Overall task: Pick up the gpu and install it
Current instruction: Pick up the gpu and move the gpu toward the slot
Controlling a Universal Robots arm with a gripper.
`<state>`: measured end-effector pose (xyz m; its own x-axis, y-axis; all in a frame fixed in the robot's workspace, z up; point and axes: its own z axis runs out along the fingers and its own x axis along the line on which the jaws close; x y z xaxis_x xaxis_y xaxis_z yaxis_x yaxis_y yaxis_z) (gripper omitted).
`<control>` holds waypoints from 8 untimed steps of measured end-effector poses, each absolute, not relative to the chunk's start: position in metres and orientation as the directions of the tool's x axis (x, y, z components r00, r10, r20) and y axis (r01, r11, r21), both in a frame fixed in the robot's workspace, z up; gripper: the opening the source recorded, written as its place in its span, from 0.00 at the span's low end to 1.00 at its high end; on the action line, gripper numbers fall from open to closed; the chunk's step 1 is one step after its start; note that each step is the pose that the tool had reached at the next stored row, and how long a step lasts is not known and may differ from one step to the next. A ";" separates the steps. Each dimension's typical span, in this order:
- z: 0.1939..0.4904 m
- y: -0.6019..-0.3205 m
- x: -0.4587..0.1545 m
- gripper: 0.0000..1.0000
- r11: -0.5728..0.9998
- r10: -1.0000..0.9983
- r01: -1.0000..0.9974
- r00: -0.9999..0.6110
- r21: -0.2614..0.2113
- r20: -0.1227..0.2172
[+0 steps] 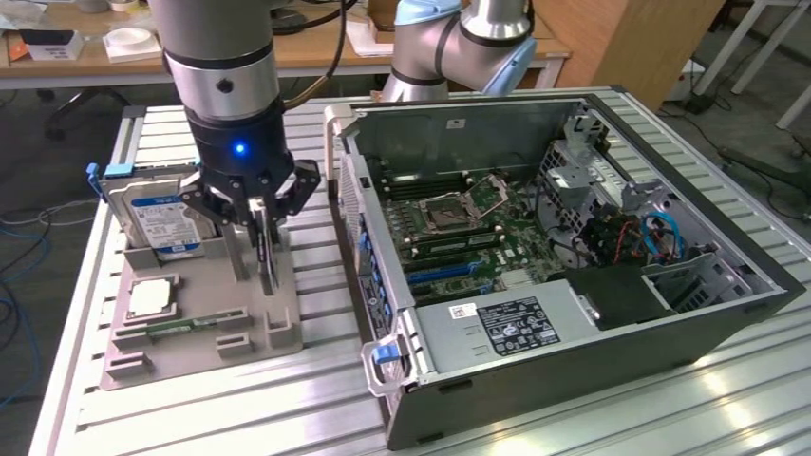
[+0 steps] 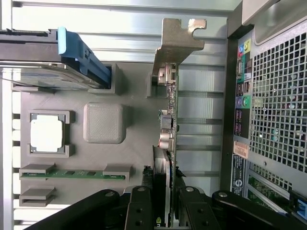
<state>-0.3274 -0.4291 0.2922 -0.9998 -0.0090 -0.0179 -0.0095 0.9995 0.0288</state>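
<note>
Above the grey holder [image 1: 190, 342], at 9 o'clock from the case [image 1: 571, 380] in the exterior view, the gpu [image 1: 266, 271] hangs on edge from the gripper, out of its slot. The hand [image 1: 257, 220] comes straight down over it. The fingers [image 2: 142, 201] sit one on each face of the card and look closed on it, gripping the gpu [image 2: 170, 110] near its upper edge.

The step in hand, as I judge it, is the pick: the grasp is made, and the card's lower edge is clear of the holder and the card is already lifted. Any move from here calls for a firm pinch, since the card is thin and could tilt.

The gpu is a flat green board with small silver connectors along it. A dark block lies on one face, and a bent bare-metal bracket [image 2: 178, 43] with a notched tab closes one end.

The holder is matte grey plastic with a fine ribbed, printed texture, blocky posts and shallow pockets. At 10 o'clock from the gpu a silver drive [image 1: 159, 223] with a blue-white label stands upright in a blue-tabbed frame. At 8 o'clock lie a square metal chip [image 1: 152, 296] and a narrow green stick [image 1: 190, 328].

The case is open sheet steel, dark outside, with a green board [image 1: 469, 228] inside. All of it rests on a table [image 1: 254, 408] of grooved aluminium.
</note>
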 end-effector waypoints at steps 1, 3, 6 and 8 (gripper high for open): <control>0.292 -0.429 -0.327 0.27 1.000 -0.009 -0.010 -1.000 0.029 -0.018; 0.294 -0.429 -0.327 0.27 1.000 -0.009 -0.009 -1.000 0.029 -0.018; 0.295 -0.429 -0.327 0.27 1.000 -0.009 -0.009 -1.000 0.029 -0.018; 0.295 -0.429 -0.327 0.27 1.000 -0.009 -0.010 -1.000 0.029 -0.018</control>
<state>-0.3274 -0.4291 0.2954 -0.9998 -0.0090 -0.0177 -0.0095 0.9995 0.0286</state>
